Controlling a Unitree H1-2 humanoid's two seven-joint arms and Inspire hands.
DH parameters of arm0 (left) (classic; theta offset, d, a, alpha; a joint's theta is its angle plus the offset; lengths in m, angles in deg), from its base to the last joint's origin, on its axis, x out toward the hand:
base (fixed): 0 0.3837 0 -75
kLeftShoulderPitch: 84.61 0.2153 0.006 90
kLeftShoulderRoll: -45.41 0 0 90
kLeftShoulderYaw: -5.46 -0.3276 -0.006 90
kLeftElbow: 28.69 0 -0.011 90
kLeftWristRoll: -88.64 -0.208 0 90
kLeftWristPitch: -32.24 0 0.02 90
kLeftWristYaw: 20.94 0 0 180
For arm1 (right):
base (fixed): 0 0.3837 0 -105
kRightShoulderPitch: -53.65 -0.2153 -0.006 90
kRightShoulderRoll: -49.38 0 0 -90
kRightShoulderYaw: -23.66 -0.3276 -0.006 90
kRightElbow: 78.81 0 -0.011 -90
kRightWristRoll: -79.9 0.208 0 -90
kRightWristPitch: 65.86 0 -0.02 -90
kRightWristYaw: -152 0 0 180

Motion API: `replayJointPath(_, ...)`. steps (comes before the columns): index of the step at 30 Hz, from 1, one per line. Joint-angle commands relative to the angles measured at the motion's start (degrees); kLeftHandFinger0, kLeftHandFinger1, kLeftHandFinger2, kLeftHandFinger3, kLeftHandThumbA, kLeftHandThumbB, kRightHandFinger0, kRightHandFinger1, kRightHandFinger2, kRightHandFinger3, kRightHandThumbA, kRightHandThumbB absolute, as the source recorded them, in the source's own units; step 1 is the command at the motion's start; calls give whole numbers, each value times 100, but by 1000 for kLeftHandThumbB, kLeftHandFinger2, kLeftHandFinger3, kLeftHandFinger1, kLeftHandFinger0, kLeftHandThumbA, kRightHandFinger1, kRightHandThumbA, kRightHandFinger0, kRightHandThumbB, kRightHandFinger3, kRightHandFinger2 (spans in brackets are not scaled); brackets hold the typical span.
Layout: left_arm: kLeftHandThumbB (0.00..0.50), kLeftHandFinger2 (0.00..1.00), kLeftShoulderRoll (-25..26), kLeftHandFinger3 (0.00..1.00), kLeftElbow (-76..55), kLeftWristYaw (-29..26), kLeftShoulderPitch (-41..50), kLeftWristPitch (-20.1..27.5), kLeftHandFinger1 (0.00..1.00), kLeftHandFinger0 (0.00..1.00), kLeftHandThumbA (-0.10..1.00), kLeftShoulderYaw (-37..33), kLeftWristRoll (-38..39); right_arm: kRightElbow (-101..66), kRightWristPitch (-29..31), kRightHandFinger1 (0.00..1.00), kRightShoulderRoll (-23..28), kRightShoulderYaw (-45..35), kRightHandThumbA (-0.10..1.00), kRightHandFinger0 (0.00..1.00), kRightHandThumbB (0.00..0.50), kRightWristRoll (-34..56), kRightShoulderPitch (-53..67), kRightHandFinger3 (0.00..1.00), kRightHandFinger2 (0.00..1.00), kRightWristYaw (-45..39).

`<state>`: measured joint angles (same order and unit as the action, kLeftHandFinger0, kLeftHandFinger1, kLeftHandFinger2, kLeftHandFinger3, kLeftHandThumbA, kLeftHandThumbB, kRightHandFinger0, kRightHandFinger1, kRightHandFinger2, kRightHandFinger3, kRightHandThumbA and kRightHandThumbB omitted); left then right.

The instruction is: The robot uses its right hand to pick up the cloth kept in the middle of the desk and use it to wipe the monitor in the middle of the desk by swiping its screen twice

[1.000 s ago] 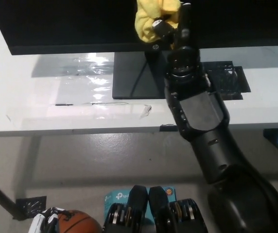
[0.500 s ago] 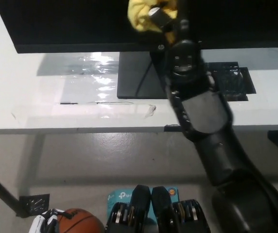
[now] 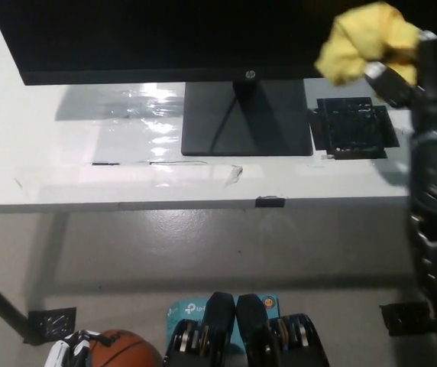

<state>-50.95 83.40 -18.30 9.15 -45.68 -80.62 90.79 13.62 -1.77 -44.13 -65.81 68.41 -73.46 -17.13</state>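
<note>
A crumpled yellow cloth (image 3: 362,47) is held against the lower right part of the black monitor (image 3: 165,38) screen. My black right hand (image 3: 402,73) is shut on the cloth, with the arm rising along the picture's right edge. The monitor stands on a dark square base (image 3: 245,122) in the middle of the white desk (image 3: 89,160). My white left hand (image 3: 66,353) rests at the bottom left; its fingers are too cropped to judge.
A black square patch (image 3: 354,128) lies on the desk right of the monitor base. Below the desk's front edge is grey floor, with an orange basketball (image 3: 123,353) at the bottom left and a teal box (image 3: 192,310) near the middle.
My right hand has swept the yellow cloth to the right along the screen, from above the monitor's stand to its right part. The arm now stands at the picture's right edge.
</note>
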Motion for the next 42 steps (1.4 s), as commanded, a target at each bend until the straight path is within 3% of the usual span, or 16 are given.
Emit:
replayJointPath(1, 500, 0, 53, 0, -90, 82, -25, 190, 0, 0, 768, 33, 82, -179, -101, 5, 468, 55, -100, 0, 75, -216, 86, 118, 366, -542)
replayJointPath(5, 500, 0, 86, 0, -174, 52, -26, 165, 0, 0, 776, 49, 23, 69, -101, 105, 758, 215, -100, 0, 57, -299, 214, 137, 499, -600)
replayJointPath(8, 500, 0, 129, 0, -159, 37, -86, 190, 0, 0, 808, 43, -36, 340, -42, 32, 1024, 499, -100, 0, 71, -555, 190, 124, 398, -673)
replayJointPath(10, 500, 0, 145, 0, -228, 59, -72, 70, 0, 0, 792, 65, 7, 688, -101, 0, 1184, 829, -100, 0, 77, -895, 96, 262, 283, -701)
replayJointPath(14, 500, 0, 163, 0, -277, 105, -59, 44, 0, 0, 780, 71, 47, 1230, -101, 0, 1263, 1186, -100, 0, 87, -1283, -105, 68, 216, -703)
replayJointPath(17, 500, 0, 182, 0, -311, 92, -60, 14, 0, 0, 788, 53, -16, 1706, -58, 67, 1282, 1608, -100, 0, 114, -1564, -369, 58, 436, -674)
replayJointPath(21, 500, 0, 201, 0, -328, 90, -72, 62, 0, 0, 802, 18, -83, 1981, 134, 82, 1115, 1795, -100, 0, 145, -1685, -578, 62, 463, -513)
replayJointPath(22, 500, 0, 200, 0, -346, 116, -67, 13, 0, 0, 804, 20, -48, 2013, 52, 78, 987, 1894, -100, 0, 167, -1777, -691, 197, 465, -503)
replayJointPath(25, 500, 0, 198, 0, -282, 130, -85, 84, 0, 0, 794, 36, -8, 2110, -34, 23, 782, 2037, -100, 0, 82, -1918, -851, 155, 412, -481)
replayJointPath(27, 500, 0, 184, 0, -249, 131, -89, 123, 0, 0, 792, 44, 8, 2056, 87, 1, 709, 2089, -100, 0, 85, -1999, -850, 501, 323, -413)
replayJointPath(29, 500, 0, 170, 0, -269, 108, -82, 65, 0, 0, 797, 37, -18, 1850, 3, 65, 670, 2079, -100, 6, 83, -1993, -804, 608, 366, -539)
replayJointPath(32, 500, 0, 164, 0, -290, 140, -83, 18, 0, 0, 786, 41, 30, 1560, -53, 165, 690, 2070, -100, 92, 82, -1948, -736, 966, 379, -802)
replayJointPath(33, 500, 0, 159, 0, -295, 108, -93, -12, 0, 0, 784, 50, 13, 1500, -96, 358, 713, 2094, 46, 345, 85, -2005, -771, 1000, 562, -1063)
replayJointPath(34, 500, 0, 157, 0, -314, 88, -86, -2, 0, 0, 793, 45, -18, 1422, -101, 1000, 597, 1803, 351, 741, 125, -2395, -740, 1000, 1000, -1781)
replayJointPath(35, 500, 0, 154, 0, -325, 81, -81, 2, 0, 0, 789, 44, -25, 1350, -101, 1000, 522, 1626, 313, 1000, 218, -2656, -709, 1000, 1000, -2163)
replayJointPath(42, 500, 0, 169, 0, -301, 97, -157, 17, 0, 0, 807, 46, -10, 632, -101, 1000, 744, 1222, 341, 1000, 441, -3387, -608, 1000, 1000, -3780)
